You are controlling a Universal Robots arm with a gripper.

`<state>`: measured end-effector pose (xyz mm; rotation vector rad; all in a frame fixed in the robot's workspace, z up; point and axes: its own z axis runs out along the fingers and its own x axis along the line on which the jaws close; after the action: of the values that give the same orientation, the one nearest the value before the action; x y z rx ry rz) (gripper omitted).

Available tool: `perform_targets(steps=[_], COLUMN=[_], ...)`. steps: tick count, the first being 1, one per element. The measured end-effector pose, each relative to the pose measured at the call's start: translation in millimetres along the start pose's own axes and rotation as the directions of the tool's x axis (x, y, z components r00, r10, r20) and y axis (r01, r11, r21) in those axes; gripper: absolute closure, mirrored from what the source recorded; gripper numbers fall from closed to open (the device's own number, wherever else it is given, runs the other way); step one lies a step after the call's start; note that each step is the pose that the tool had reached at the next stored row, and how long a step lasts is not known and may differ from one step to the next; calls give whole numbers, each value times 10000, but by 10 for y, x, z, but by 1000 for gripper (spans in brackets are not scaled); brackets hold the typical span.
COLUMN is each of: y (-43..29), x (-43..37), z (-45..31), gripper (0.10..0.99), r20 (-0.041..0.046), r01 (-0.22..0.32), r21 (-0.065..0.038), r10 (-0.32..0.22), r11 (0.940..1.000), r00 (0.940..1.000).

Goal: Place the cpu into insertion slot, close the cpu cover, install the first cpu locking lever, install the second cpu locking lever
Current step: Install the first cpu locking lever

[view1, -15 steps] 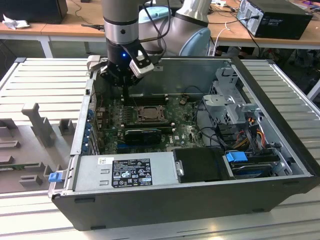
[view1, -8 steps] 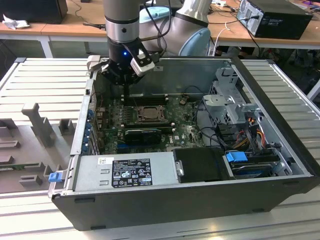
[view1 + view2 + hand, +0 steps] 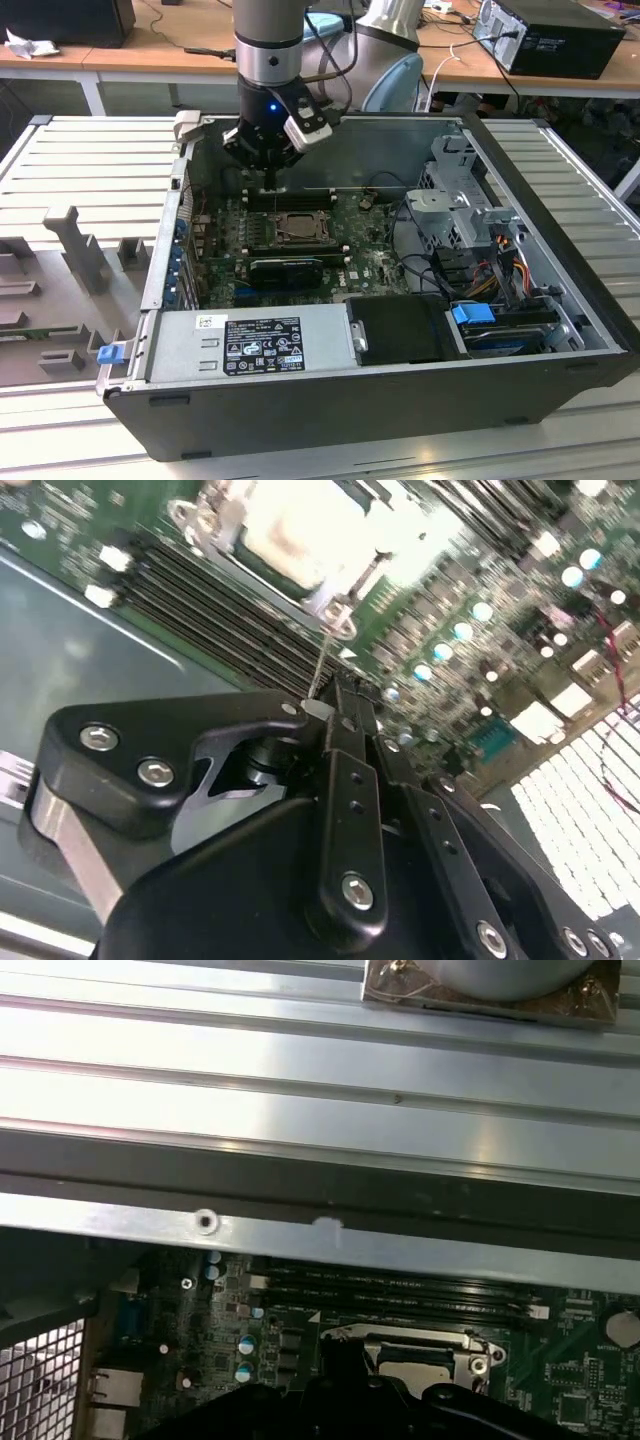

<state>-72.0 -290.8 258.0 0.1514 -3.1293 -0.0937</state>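
The gripper (image 3: pixel 270 183) hung low inside the open computer case (image 3: pixel 560 300), over the green board (image 3: pixel 375 258). Its fingers (image 3: pixel 345 770) were pressed together with no gap. The insertion slot (image 3: pixel 295 229) lay just beside the tips, a little toward the exterior view's right and nearer that camera. The cpu cover (image 3: pixel 222 515) lay flat on the slot, and the cpu (image 3: pixel 300 530) showed pale through its square hole. A thin wire locking lever (image 3: pixel 322 650) ran from the slot's corner straight to the fingertips and touched them. I could not tell if it was pinched or only leaning there.
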Motion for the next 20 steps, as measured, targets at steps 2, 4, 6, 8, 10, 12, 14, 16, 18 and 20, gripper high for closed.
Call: perform_targets(steps=[2, 4, 6, 8, 10, 12, 14, 16, 18, 20], y=[-11, -28, -35, -35, -36, -39, -40, -44, -46, -49], x=[-111, -285, -344, -349, -351, -353, -356, -359, -364, -367], z=[2, 4, 3, 6, 14, 29, 52, 101, 138, 175], gripper=[980, 980, 980, 980, 980, 980, 980, 980, 980, 980], r20=[-16, -41, -46, -23, -6, 10, 22, 25, 25, 26], r01=[-1, 0, 1, -4, -31, -85, -210, -285, -289, -300], r21=[-2, -4, -70, -309, -463, -595, -640, -640, -640, -639], r10=[1, 0, -1, 3, 31, 86, 212, 287, 291, 302], r11=[10000, 10000, 10000, 9995, 9989, 9982, 9977, 9975, 9975, 9975], r00=[10000, 10000, 10000, 10000, 10000, 10000, 9998, 9996, 9996, 9995])
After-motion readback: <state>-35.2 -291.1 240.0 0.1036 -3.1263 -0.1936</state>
